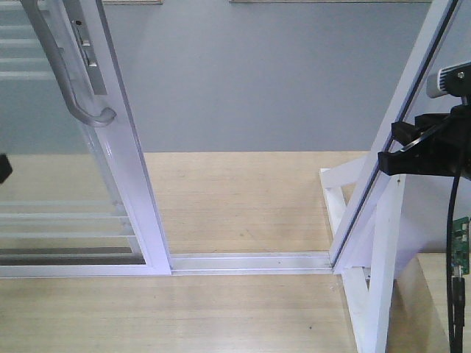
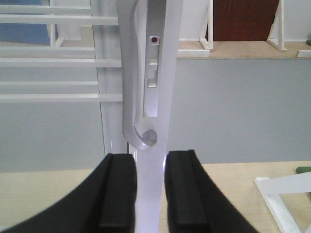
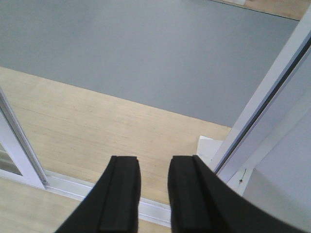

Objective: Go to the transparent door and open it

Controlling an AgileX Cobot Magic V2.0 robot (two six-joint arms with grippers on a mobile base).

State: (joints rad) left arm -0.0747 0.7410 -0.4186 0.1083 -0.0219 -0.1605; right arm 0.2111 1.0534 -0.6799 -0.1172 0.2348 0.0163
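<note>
Front view: floor track [image 1: 250,262] between transparent door [image 1: 129,184], post [image 1: 397,125]

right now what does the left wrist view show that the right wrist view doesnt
Only the left wrist view shows the curved grey metal pull handle, the lock plate with a red dot and the thin white horizontal bars; the left gripper points towards the door's stile. Only the right wrist view shows the white floor track and the right gripper, holding nothing. Both show the transparent door's glossy white frame, wooden floor and grey floor beyond.

No legible text or markings anywhere.
</note>
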